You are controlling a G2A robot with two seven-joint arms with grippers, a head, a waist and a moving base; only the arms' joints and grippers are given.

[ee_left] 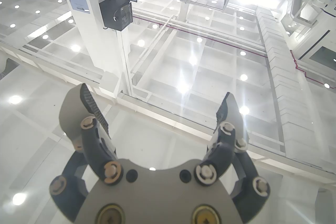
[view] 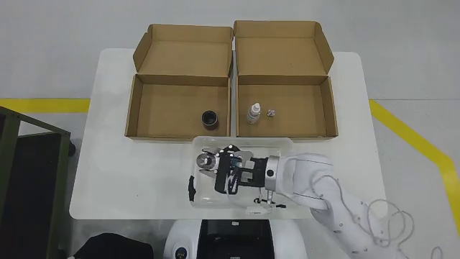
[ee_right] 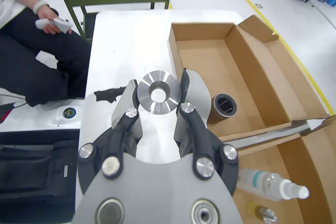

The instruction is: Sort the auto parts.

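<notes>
Item: metal ring (ee_right: pixel 147 89), held by its rim between the two pads of the right gripper (ee_right: pixel 159 83), which is closed on it and hangs over the clear tray (view: pixel 244 140) at 6 o'clock on the table. Left gripper (ee_left: pixel 156 104): jaws spread, nothing in them, pointed at the ceiling. Destinations: left box (view: pixel 131 108) at 11 o'clock, containing a black sleeve (view: pixel 209 119); right box (view: pixel 330 108) at 1 o'clock, containing a spray bottle (view: pixel 254 112) and a small metal part (view: pixel 271 112). Hazards, as judged: smooth metal pinched at two narrow points may pivot or slip out in transit; a low carry could catch the tray's rim or a box's near wall; the correct box is not evident, so misplacement is possible. Obscured: tray contents beneath the wrist; the ring's underside; the small part, too small to identify.
</notes>
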